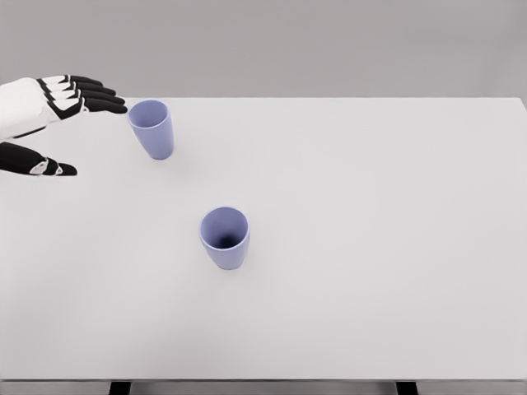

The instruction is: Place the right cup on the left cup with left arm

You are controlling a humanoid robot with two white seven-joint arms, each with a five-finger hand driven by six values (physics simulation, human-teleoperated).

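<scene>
Two lavender-blue cups stand upright on the white table. The left cup is near the far left of the table. The right cup stands nearer to me, around the table's middle left. My left hand comes in from the left edge, fingers spread and holding nothing. Its black fingertips reach to just left of the left cup's rim without touching it. The thumb hangs lower, apart from the fingers. The right arm does not show.
The table's far edge runs along the top behind the left cup, with a grey wall beyond. The near edge lies at the bottom, with dark table legs below it.
</scene>
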